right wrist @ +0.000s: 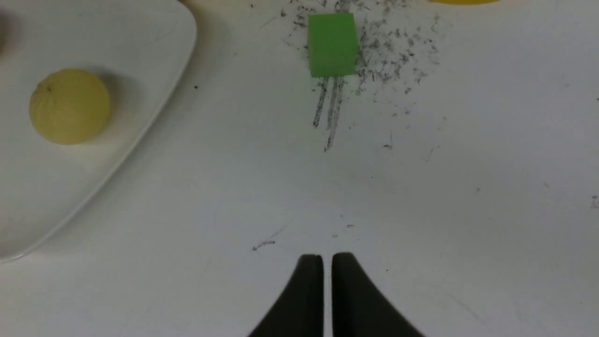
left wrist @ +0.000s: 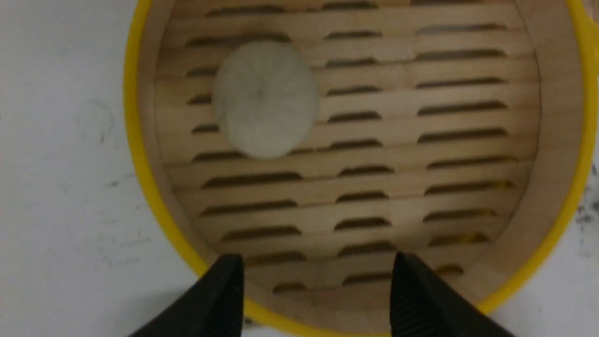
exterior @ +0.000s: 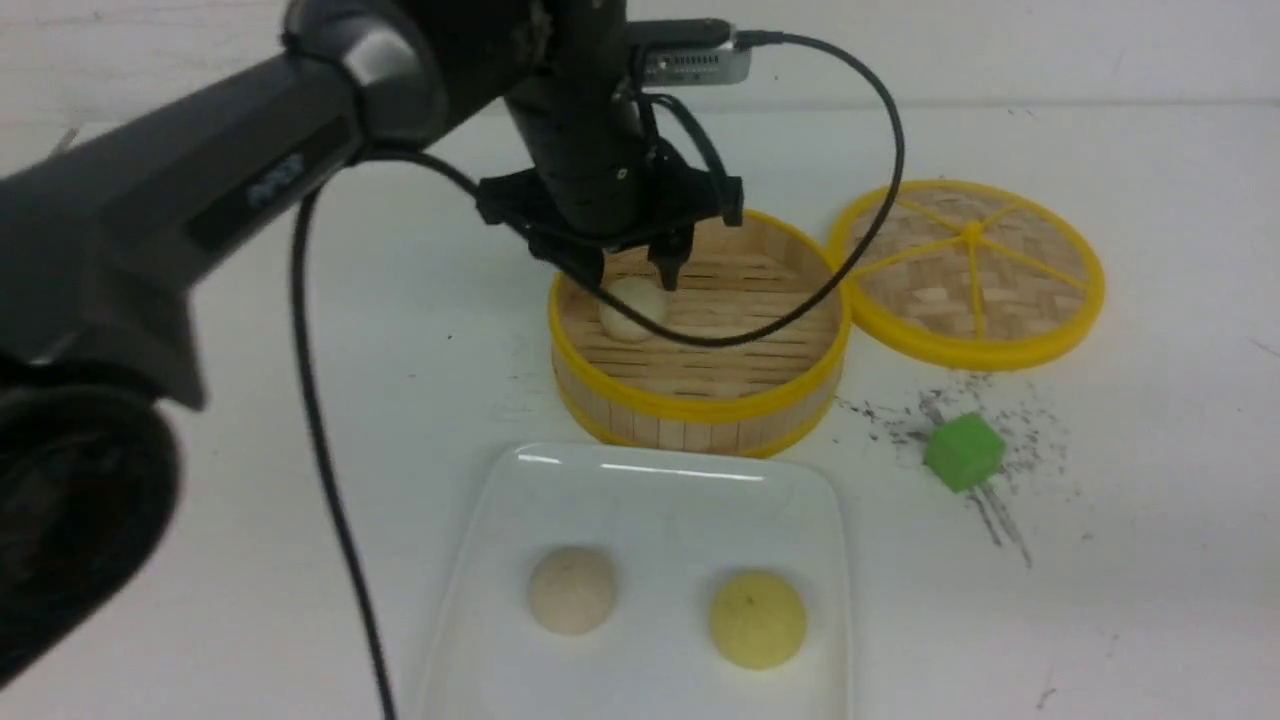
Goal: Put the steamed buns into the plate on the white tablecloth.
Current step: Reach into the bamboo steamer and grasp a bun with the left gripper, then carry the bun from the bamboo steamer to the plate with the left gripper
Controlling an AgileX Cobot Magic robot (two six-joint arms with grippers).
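Jaws of your left gripper (exterior: 630,277) gape empty above the steamer (exterior: 700,408) holding one bun (exterior: 630,312); right gripper (right wrist: 327,262) nearly closed, empty.

This looks like a robotics lab test bench rather than a kitchen: a black robot arm (exterior: 200,190) reaches in over the counter, with a loose black cable (exterior: 310,400) looping off it and a small silver camera unit (exterior: 695,62) mounted up near its wrist. The counter is covered in a plain white tablecloth (exterior: 1150,560) smudged with dark scuff marks (exterior: 990,510). The food things are set out like props: a yellow-rimmed bamboo steamer (exterior: 700,412), its lid (exterior: 970,270) flat beside it, a glossy white plate (exterior: 650,480), and a bright green cube (exterior: 963,451) sitting on the scuffed patch.
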